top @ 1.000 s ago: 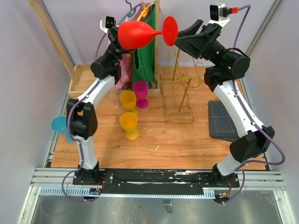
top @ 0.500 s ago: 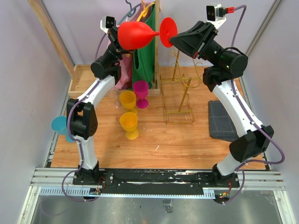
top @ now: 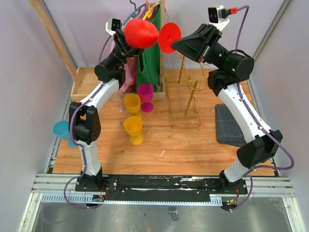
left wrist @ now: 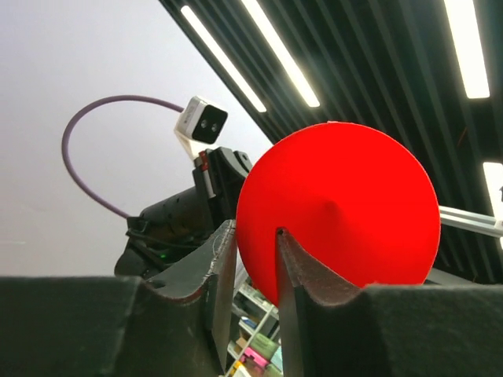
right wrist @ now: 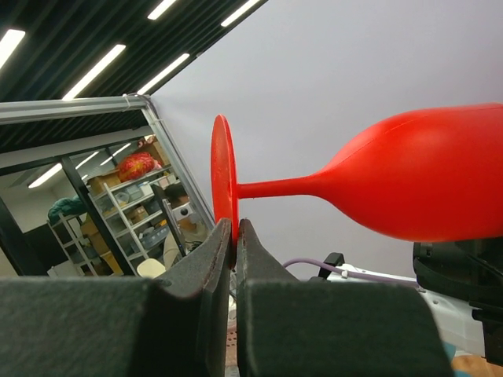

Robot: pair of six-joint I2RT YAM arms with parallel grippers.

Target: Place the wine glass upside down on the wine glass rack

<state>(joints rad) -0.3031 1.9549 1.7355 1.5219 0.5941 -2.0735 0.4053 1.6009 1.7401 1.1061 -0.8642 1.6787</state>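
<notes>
My right fingers [right wrist: 206, 271] are now pinching shut on the foot of the red wine glass [top: 141, 33], and my left fingers [left wrist: 214, 271] are parting narrowly off its bowl. A second ago, left was clamping and right was gaping. The glass is hanging sideways, high above the wine glass rack [top: 186, 99], so I judge the handover is nearly finishing.

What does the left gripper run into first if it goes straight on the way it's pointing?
The red wine glass: its bowl sits right at the fingertips of the left gripper, rim edge between the parted jaws. Farther along that line, likely the right gripper, pinching the glass's foot.
</notes>
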